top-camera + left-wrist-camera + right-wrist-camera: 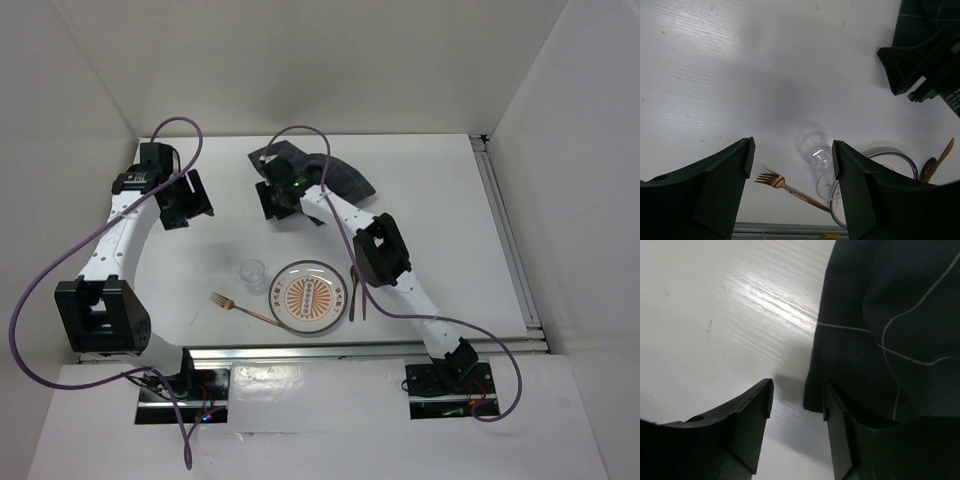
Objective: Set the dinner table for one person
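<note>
White dinner table (430, 220), dark cloth (352, 182) partly hidden (under right arm (385, 255))

Partly hidden: cloth (350, 180), cutlery (353, 305), plate (312, 296).
From above, the right arm (390, 260) covers part of the cloth and the cutlery's far ends; the plate's print is too small to read, and the left wrist view cuts its rim off.

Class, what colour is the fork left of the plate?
Copper; the fork shows best in the left wrist view.
</note>
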Controlling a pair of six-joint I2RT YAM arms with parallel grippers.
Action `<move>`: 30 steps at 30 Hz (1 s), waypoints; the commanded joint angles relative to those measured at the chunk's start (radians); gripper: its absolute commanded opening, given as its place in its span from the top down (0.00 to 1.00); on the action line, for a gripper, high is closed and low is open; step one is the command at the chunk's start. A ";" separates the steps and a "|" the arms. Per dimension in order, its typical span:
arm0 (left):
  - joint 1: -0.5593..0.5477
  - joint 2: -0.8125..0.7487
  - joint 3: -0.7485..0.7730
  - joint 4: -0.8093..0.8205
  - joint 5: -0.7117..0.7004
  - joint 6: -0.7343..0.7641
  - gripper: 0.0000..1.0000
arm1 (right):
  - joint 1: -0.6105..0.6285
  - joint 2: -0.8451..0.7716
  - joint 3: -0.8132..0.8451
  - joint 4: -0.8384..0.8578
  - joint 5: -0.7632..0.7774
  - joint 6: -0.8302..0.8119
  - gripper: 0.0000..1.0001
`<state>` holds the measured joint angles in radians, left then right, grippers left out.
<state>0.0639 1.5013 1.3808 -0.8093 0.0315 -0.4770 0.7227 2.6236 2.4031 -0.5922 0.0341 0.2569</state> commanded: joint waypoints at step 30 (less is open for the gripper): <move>-0.100 0.166 0.182 -0.025 0.180 -0.012 0.21 | -0.288 -0.855 -0.834 0.220 -0.137 -0.082 1.00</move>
<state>0.0151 1.6070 1.5162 -0.8375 0.1581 -0.4789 0.4519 1.8183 1.6093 -0.3950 0.0162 0.1631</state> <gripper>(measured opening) 0.795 0.034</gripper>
